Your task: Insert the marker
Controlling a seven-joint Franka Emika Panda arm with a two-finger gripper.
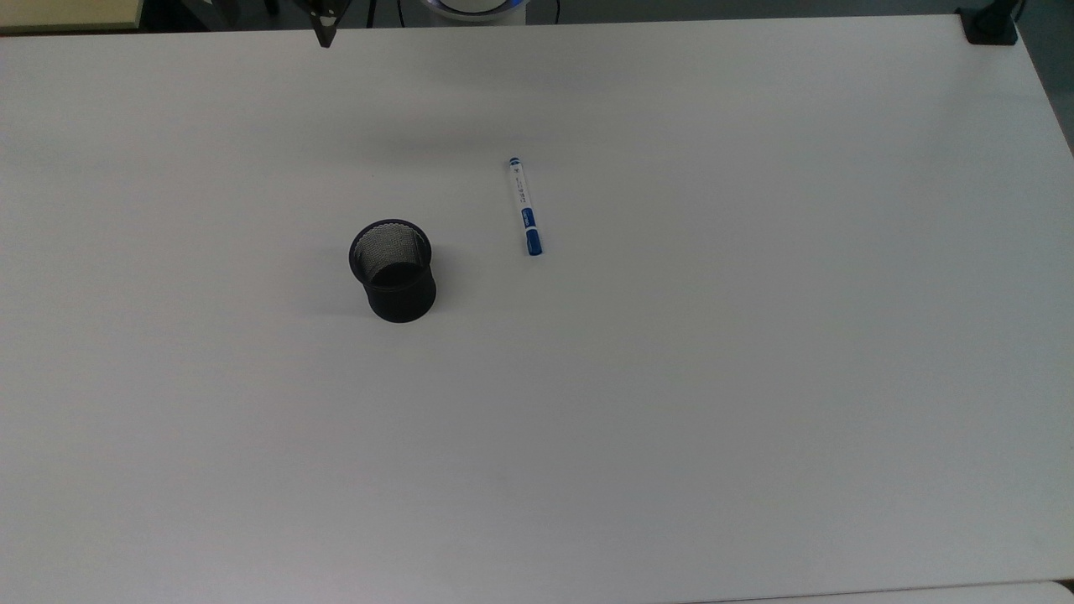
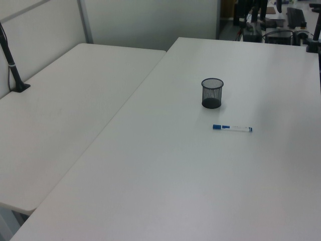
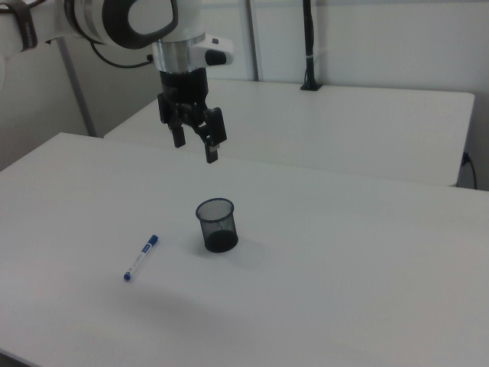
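Observation:
The marker (image 1: 525, 205), white with a blue cap, lies flat on the white table (image 1: 671, 377), to the top view's right of the black mesh cup (image 1: 393, 270). The cup stands upright with nothing in it. In the right view the marker (image 3: 140, 258) lies left of the cup (image 3: 217, 225), its blue cap toward the cup. My gripper (image 3: 195, 145) hangs open and holds nothing, high above the table and nearer my base than the cup is. One fingertip (image 1: 323, 35) pokes in at the top view's upper edge. The left view has the marker (image 2: 232, 128) in front of the cup (image 2: 212, 93).
A black clamp (image 1: 990, 25) sits at the table's corner at the top view's upper right. The robot's base (image 1: 474, 8) is at the top view's upper edge. A second white table (image 2: 60, 115) adjoins on the left view's left, with a black pole (image 2: 12, 65) clamped to it.

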